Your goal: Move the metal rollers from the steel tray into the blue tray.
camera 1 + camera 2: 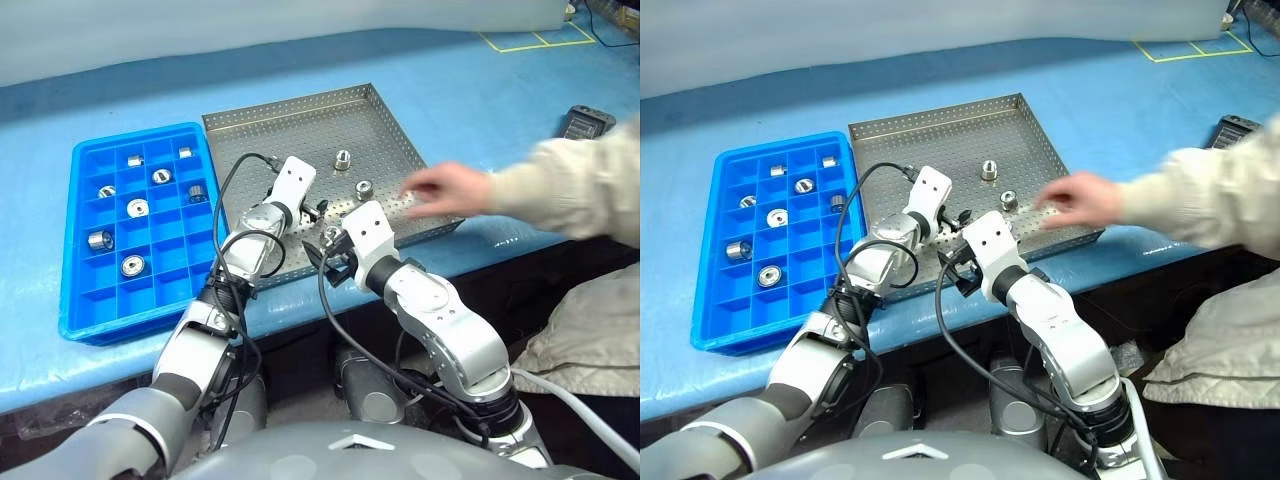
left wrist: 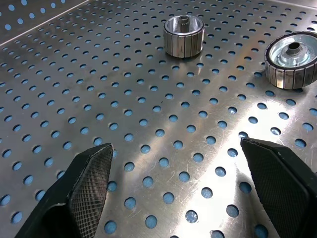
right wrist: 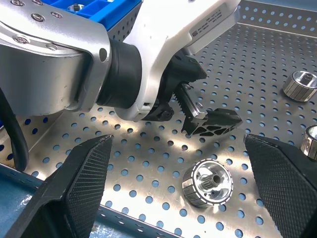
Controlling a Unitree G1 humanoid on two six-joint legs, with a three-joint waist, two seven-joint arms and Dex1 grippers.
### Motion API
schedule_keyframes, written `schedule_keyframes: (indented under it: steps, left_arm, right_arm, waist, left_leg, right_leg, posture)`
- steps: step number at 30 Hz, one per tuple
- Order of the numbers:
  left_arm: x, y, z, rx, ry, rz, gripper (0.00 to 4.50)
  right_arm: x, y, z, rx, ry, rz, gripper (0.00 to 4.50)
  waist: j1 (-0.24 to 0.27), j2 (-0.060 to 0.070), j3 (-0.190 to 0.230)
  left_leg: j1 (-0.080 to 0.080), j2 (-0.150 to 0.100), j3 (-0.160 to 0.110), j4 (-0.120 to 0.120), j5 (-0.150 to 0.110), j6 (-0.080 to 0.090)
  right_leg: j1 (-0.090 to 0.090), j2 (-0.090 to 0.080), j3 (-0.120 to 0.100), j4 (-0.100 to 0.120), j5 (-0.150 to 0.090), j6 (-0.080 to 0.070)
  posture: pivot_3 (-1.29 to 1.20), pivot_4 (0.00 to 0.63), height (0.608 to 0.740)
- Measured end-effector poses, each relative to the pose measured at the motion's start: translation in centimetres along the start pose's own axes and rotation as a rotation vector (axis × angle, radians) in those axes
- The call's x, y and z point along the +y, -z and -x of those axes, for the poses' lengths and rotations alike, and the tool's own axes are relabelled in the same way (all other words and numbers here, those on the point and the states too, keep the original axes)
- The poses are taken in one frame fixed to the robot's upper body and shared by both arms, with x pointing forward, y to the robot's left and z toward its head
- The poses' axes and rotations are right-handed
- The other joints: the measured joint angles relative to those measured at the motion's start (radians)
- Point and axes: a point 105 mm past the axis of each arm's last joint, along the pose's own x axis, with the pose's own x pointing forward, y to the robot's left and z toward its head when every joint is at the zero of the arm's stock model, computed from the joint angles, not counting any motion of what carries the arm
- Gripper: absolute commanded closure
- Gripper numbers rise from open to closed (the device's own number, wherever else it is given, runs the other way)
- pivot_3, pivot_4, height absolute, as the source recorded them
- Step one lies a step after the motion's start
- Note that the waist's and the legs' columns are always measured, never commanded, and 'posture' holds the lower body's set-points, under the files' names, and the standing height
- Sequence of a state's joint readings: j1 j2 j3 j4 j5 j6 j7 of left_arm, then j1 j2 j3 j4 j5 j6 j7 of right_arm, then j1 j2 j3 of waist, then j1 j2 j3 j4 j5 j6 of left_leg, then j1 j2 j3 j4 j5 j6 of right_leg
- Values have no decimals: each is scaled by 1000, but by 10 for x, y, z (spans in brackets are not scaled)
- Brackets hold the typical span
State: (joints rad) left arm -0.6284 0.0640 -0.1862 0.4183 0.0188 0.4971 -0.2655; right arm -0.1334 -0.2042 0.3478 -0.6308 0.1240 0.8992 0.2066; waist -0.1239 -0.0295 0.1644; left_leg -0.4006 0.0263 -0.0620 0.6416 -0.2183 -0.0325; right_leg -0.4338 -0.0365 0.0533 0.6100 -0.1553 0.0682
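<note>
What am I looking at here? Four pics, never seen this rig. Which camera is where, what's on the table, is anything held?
It's a humanoid robot with two arms. The two wide pictures come from its head camera, looking down; the two close-ups come from cameras on its wrists.

On the blue table sit a steel tray with a perforated floor and, beside it on the robot's left, a blue tray of compartments, several already holding metal rollers. Three more rollers lie in the steel tray.

The left gripper and right gripper both hover open over the steel tray, holding nothing. A person's hand reaches in from the robot's right.
</note>
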Motion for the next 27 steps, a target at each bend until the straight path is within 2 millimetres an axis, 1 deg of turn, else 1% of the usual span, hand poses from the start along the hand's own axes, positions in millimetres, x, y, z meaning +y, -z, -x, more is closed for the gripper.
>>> schedule_keyframes:
  steps: [4, 7, 10, 12, 16, 21, 27]
  left_arm:
    - [4, -7, 5, -29, 13, -3, 8]
    - [5, -16, 12, -71, 82, -8, 8]
    - [3, -21, 19, -92, 170, -31, 8]
    - [-3, -19, 26, -89, 268, -70, 8]
    - [-15, -15, 34, -59, 398, -143, 8]
    - [-30, -7, 35, -22, 489, -212, 8]
    - [-49, -8, 36, -30, 585, -309, 8]
  right_arm:
    - [1, 0, 0, 0, -4, -1, 0]
    - [1, 0, 0, 0, -7, 0, 0]
    - [1, 0, 0, 1, -9, 0, 0]
    - [2, 1, -1, 4, -13, 3, 0]
    - [5, 1, -1, 7, -25, 5, 0]
    - [8, 2, -1, 10, -47, 7, 0]
    - [17, 4, 8, 15, -126, 22, 0]
  waist:
    - [0, 0, 0]
    - [0, 0, 0]
    - [-1, 0, 0]
    - [-1, 0, 0]
    - [0, 0, 0]
    - [0, 0, 0]
    - [-4, 1, 0]
  left_leg:
    - [0, 0, 0, 0, 0, 0]
    - [0, 0, 0, 0, 0, 0]
    - [0, 0, 0, 0, 0, 0]
    - [0, 0, 0, 0, 0, 0]
    - [0, 0, 0, 0, 0, 0]
    - [0, 0, 0, 1, 0, 0]
    - [0, 0, 0, 1, 0, 1]
  right_leg:
    - [0, 0, 0, 0, 0, 0]
    - [0, 0, 0, 0, 0, 0]
    - [0, 0, 0, 0, 0, 0]
    - [0, 0, 0, 0, 0, 0]
    - [0, 0, 0, 0, 0, 0]
    - [0, 0, 0, 0, 0, 0]
    - [0, 0, 0, 0, 0, 0]
  posture:
    - [-131, 150, 740]
    - [-129, 150, 740]
    - [-129, 150, 740]
    - [-124, 150, 740]
    - [-124, 150, 740]
    - [-143, 150, 740]
    - [-171, 150, 740]
